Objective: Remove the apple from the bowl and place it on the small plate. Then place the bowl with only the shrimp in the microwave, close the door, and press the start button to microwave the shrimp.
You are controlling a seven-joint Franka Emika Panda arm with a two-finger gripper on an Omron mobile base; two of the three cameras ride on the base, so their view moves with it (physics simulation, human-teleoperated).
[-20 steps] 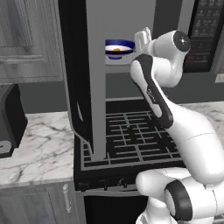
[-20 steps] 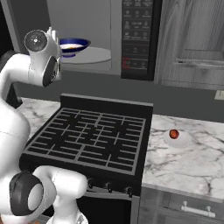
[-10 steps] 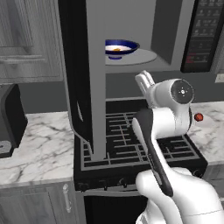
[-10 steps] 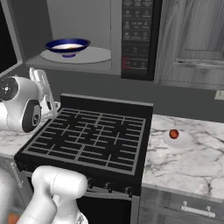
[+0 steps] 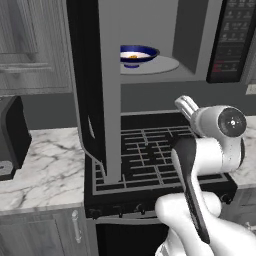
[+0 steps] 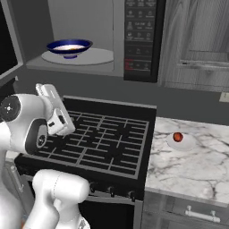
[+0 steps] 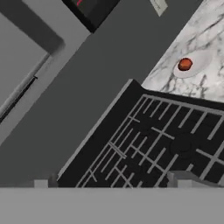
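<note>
The dark blue bowl (image 5: 137,53) (image 6: 69,45) stands on the round turntable inside the open microwave (image 5: 175,30) (image 6: 89,18), with an orange bit of shrimp (image 5: 132,57) showing inside. The door (image 5: 95,90) (image 6: 6,40) hangs wide open to the left. The red apple (image 6: 177,137) (image 7: 185,64) lies on the small plate (image 6: 184,144) (image 7: 199,66) on the marble counter right of the stove. My gripper (image 5: 184,104) (image 6: 44,89) (image 7: 112,183) is open and empty, low over the stove, well below the bowl and apart from it.
The black stove grates (image 6: 103,138) (image 5: 145,155) lie under my hand. The black button panel (image 6: 141,40) (image 5: 231,40) is on the microwave's right side. A dark appliance (image 5: 10,135) sits on the left counter. Cabinets (image 6: 197,40) flank the microwave.
My hand has left the bowl on the turntable and dropped back from the microwave down to just over the stove. The bowl, apple and door have stayed put.
</note>
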